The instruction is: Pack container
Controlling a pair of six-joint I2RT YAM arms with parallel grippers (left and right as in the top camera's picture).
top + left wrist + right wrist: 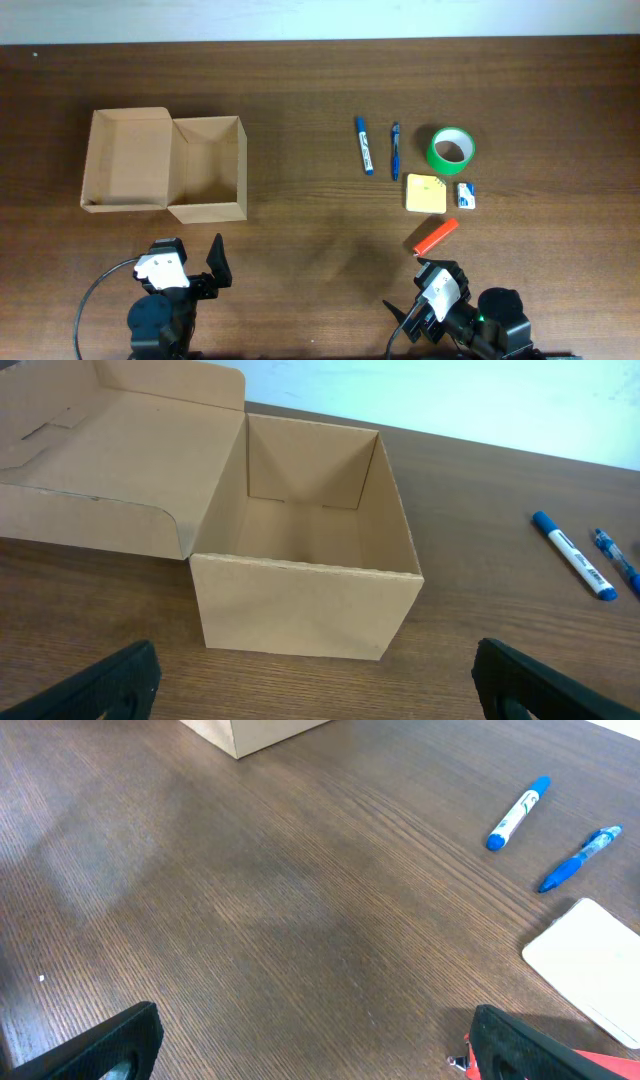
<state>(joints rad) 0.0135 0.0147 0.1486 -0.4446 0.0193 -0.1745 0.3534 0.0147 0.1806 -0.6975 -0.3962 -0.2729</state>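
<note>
The container [208, 211] is a tan cardboard box at the left of the table, open and empty, with its flap lid [125, 160] laid back to the left. It fills the left and middle of the left wrist view [305, 605]. My left gripper [190, 256] is open and empty just in front of the box [320, 690]. My right gripper [438, 270] is open and empty near the front edge [315, 1045], next to an orange lighter-like item [437, 236]. A blue marker [363, 146], a blue pen [395, 150], and a green tape roll [435, 152] lie at the right.
A yellow sticky-note pad [426, 193] and a small white eraser [466, 196] lie below the tape roll. The right wrist view shows the marker [518, 813], the pen [580, 858], the pad [590, 965] and a corner of the box [250, 732].
</note>
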